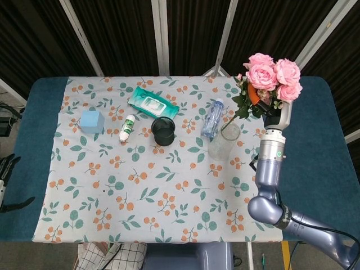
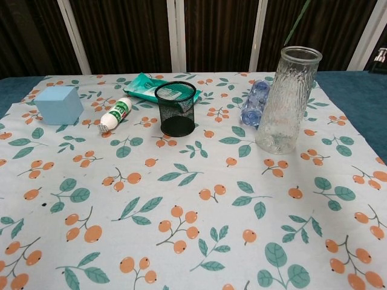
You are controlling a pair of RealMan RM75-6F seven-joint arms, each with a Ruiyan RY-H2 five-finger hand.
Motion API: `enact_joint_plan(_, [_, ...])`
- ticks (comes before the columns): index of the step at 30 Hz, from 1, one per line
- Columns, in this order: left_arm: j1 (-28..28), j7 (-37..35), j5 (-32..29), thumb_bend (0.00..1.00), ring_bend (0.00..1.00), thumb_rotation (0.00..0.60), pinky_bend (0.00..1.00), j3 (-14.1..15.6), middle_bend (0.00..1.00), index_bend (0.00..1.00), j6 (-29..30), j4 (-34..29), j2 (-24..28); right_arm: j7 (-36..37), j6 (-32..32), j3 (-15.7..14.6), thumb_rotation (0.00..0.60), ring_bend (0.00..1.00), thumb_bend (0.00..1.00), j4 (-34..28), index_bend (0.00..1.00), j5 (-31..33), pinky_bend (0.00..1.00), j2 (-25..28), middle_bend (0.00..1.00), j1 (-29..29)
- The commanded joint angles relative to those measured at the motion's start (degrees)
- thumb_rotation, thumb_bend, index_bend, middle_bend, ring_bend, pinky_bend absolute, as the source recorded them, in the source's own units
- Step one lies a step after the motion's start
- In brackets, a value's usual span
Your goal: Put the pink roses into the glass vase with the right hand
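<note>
Up at the upper right of the head view, the right hand (image 1: 274,115) grips the pink roses (image 1: 271,76) by their stems, blooms raised, one green stem slanting down toward the mouth of the glass vase (image 1: 224,141). That vase stands upright on the flowered cloth (image 1: 157,191) covering the desk, just beside a lying water bottle (image 1: 212,118). At the lower left edge the left hand (image 1: 7,183) hangs idle, fingers apart.

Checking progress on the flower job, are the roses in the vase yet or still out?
Not in yet. The roses are held above the vase by the right robot hand; the stem slants toward the rim, and the chest view shows the vase empty.
</note>
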Motion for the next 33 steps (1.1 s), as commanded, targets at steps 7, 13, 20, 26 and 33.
enact_joint_plan(7, [0.0,0.1,0.1,0.00,0.00,0.600,0.00,0.0,0.00,0.00,-0.1,-0.2,0.0,1.6,-1.4,0.1,0.600,0.51,0.33,3.0,0.49,-0.2,0.37,-0.1,0.54,-1.1])
enact_joint_plan(13, [-0.3,0.6,-0.1,0.00,0.00,0.600,0.00,-0.1,0.00,0.00,-0.4,-0.3,-0.1,2.3,-2.1,-0.7,0.600,0.51,0.33,4.4,0.49,-0.8,0.37,-0.2,0.54,-2.1])
enact_joint_plan(20, [-0.3,0.7,-0.2,0.00,0.00,0.600,0.00,-0.1,0.00,0.00,-0.5,-0.4,-0.1,3.7,-3.1,-1.8,0.600,0.51,0.33,5.9,0.49,-0.9,0.37,-0.9,0.54,-3.1])
enact_joint_plan(26, [-0.3,0.6,-0.1,0.00,0.00,0.600,0.00,0.0,0.00,0.00,-0.6,-0.5,0.0,5.7,-3.8,-2.8,0.600,0.51,0.33,6.2,0.47,-1.0,0.37,-2.0,0.54,-4.0])
enact_joint_plan(33, [-0.3,0.5,0.1,0.00,0.00,0.600,0.00,0.1,0.00,0.00,-0.7,-0.5,0.1,5.6,-3.9,-6.2,0.600,0.48,0.33,5.5,0.42,-3.1,0.34,-3.1,0.52,-5.5])
